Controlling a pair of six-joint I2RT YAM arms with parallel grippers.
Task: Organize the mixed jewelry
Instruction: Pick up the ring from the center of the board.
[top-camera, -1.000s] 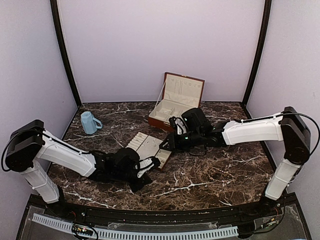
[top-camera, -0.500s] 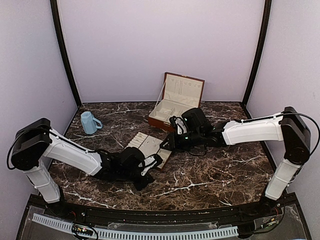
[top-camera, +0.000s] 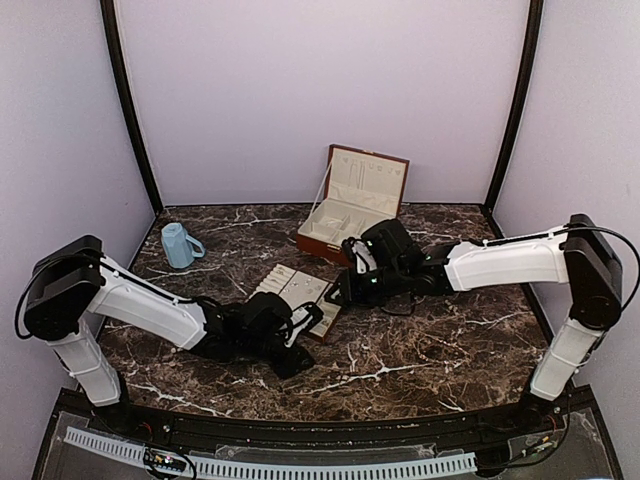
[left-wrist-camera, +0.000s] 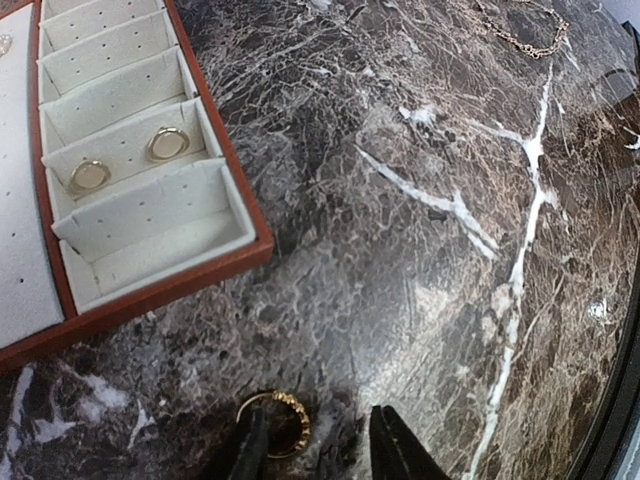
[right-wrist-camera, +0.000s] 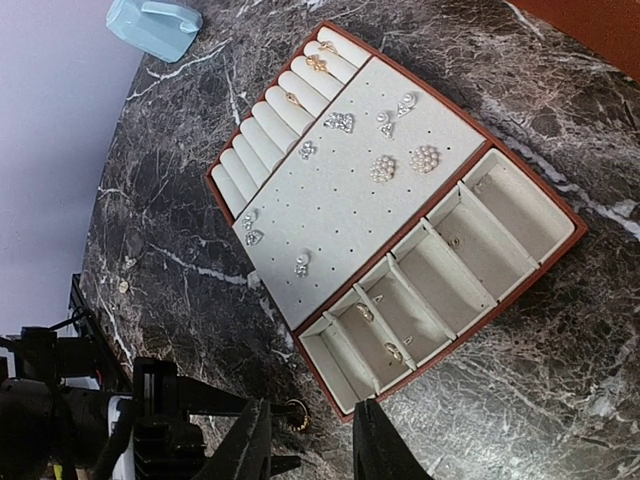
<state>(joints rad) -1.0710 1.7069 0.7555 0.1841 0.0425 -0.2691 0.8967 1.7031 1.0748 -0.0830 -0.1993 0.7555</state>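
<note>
Tray (right-wrist-camera: 340, 215) with a cream lining and a red-brown rim lies flat on the dark marble surface (top-camera: 430, 345) between my two arms. My left fingers (left-wrist-camera: 392, 448) are spread apart just off one corner of it, low over the marble. A gold ring (left-wrist-camera: 292, 420) lies loose on the surface between them, right beside one fingertip; I cannot tell whether it touches. In the second compartment from that corner two more gold rings (left-wrist-camera: 167, 143) lie side by side. A thin gold chain (left-wrist-camera: 520, 35) lies on the bare surface, well apart from the tray. My right fingers (right-wrist-camera: 372, 440) hang near the same end of the tray, a little apart, with nothing to be seen between them. From that wrist I see sparkling earrings (right-wrist-camera: 383, 168) pinned on the perforated pad and small rings (right-wrist-camera: 318, 62) tucked in the roll slots along its far side. A blue cup (top-camera: 180, 245) stands toward the back left, and an open hinged box (top-camera: 350, 205) stands behind the tray
</note>
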